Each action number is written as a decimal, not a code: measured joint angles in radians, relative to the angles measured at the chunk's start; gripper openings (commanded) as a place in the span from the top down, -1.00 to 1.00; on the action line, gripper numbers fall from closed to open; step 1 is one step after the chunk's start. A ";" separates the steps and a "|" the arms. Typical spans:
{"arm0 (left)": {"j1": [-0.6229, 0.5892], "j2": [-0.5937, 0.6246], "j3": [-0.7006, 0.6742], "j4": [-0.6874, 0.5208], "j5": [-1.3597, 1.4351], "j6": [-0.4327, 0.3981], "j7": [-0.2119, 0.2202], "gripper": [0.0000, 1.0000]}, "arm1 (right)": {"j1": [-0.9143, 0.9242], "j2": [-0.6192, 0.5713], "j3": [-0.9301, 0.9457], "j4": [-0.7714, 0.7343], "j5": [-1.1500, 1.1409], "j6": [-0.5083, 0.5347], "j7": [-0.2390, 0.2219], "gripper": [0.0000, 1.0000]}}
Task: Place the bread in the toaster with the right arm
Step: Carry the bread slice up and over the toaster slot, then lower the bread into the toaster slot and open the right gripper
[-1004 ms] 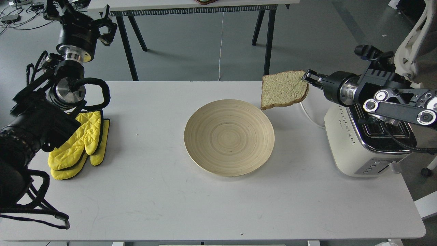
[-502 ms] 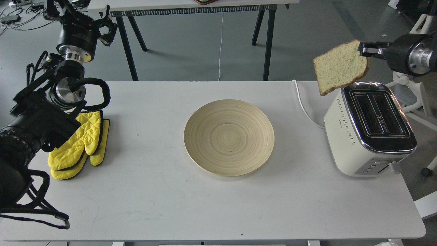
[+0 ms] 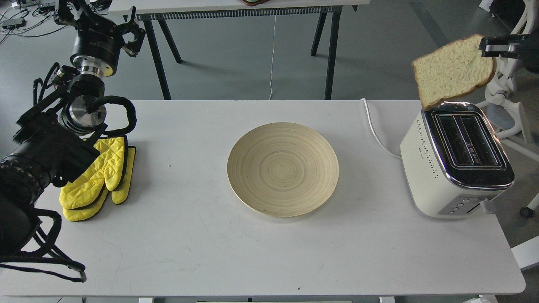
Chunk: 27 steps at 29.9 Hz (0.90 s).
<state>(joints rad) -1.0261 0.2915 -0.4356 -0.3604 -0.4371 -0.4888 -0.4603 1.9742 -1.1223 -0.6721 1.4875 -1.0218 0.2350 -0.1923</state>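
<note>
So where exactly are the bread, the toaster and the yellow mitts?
bread [image 3: 452, 71], head view, middle of the slice's face.
toaster [image 3: 421, 168], head view, its cream side wall.
yellow mitts [image 3: 94, 176], head view, quilted palm of the top mitt.

The right end effector [image 3: 488, 46] pinches the bread [image 3: 452, 71] above the toaster [image 3: 457, 160].
</note>
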 measured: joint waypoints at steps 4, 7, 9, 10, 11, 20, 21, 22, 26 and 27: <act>0.000 0.000 0.001 0.000 0.000 0.000 0.000 -1.00 | 0.003 -0.047 -0.026 0.020 -0.051 0.009 -0.004 1.00; 0.000 0.000 0.001 0.000 0.000 0.000 0.001 -1.00 | 0.003 -0.058 -0.047 0.025 -0.067 0.010 -0.005 1.00; 0.000 0.000 0.001 0.000 0.000 0.000 0.001 -1.00 | 0.003 -0.060 -0.056 0.026 -0.069 0.010 -0.008 1.00; 0.000 0.000 0.002 0.000 0.000 0.000 0.001 -1.00 | 0.003 -0.060 -0.064 0.027 -0.069 0.010 -0.009 1.00; 0.000 0.000 0.002 0.000 0.000 0.000 0.001 -1.00 | 0.003 -0.059 -0.074 0.028 -0.070 0.010 -0.010 1.00; 0.000 0.000 0.002 0.000 0.000 0.000 0.001 -1.00 | 0.001 -0.059 -0.118 0.028 -0.072 0.008 -0.010 1.00; 0.000 0.000 0.002 0.000 0.000 0.000 0.001 -1.00 | 0.001 -0.059 -0.118 0.027 -0.072 0.007 -0.010 1.00; 0.000 0.000 0.002 0.000 0.000 0.000 0.001 -1.00 | 0.000 -0.059 -0.118 0.027 -0.073 0.007 -0.010 1.00; 0.000 0.000 0.001 0.000 0.003 0.000 0.001 -1.00 | -0.012 -0.058 -0.119 0.027 -0.072 0.007 -0.010 1.00; 0.000 0.000 0.001 0.000 0.003 0.000 0.001 -1.00 | -0.015 -0.058 -0.119 0.027 -0.072 0.007 -0.010 1.00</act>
<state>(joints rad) -1.0263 0.2915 -0.4344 -0.3605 -0.4338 -0.4886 -0.4590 1.9588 -1.1801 -0.7911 1.5144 -1.0934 0.2422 -0.2026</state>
